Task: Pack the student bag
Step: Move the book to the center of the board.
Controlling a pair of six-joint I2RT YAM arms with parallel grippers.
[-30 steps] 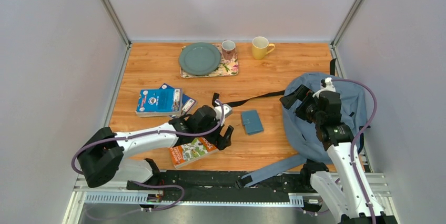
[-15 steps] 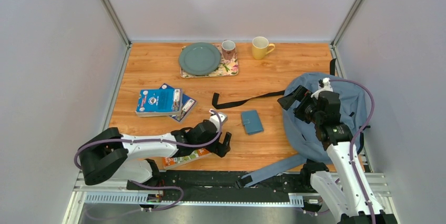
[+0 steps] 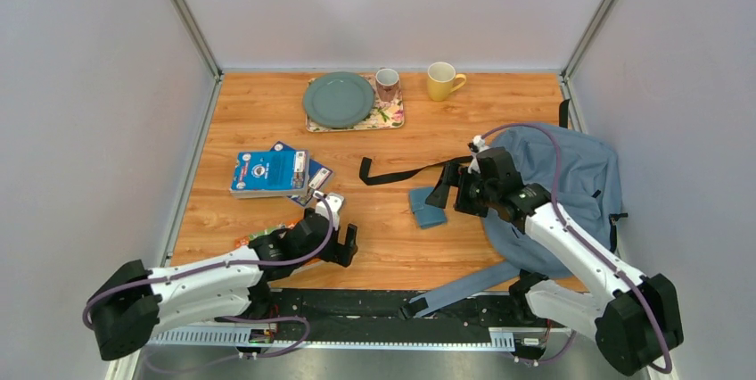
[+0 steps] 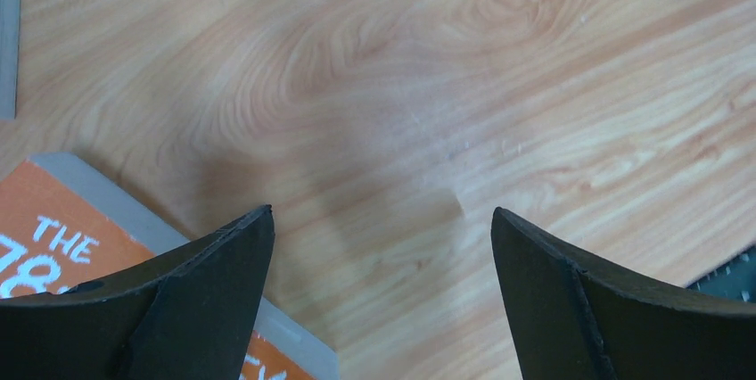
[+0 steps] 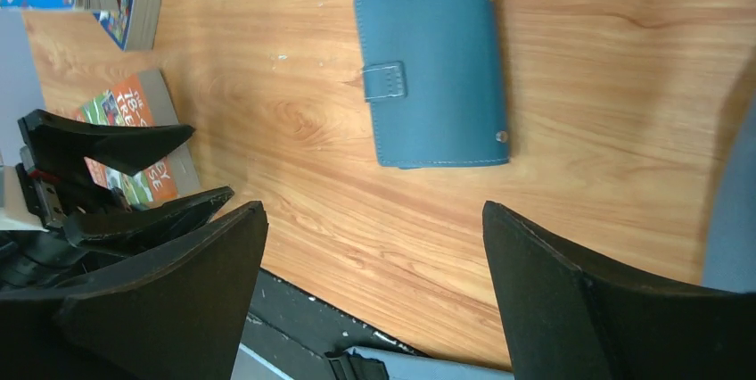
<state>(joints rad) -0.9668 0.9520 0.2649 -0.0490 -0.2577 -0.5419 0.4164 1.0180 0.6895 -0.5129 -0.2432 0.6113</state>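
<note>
Top external view puts the student bag (image 3: 571, 175) slumped at the right side of the table (image 3: 258, 112), with the right gripper (image 3: 443, 194) hanging over the teal case (image 3: 421, 212), just beside the bag's left edge. Picking up that case looks like the step in hand. To do it well, the right arm should come straight down with the case centred between its fingers and close across the shorter span, clear of the snap tab. The case lies flat, so the tips probably need to reach the wood first or they will skid over the cover.

The right wrist view shows what the overhead hides: the jaws stand wide and empty, and the whole case lies ahead of the fingertips, not between them. The left wrist view shows the left gripper (image 3: 343, 244) spread wide too, bare wood between the fingers and a corner of the orange book (image 4: 53, 237) by the left one; from above the arm covers most of that book. Only the overhead shows the whole bag and the blue books (image 3: 267, 172) well apart from it
</note>
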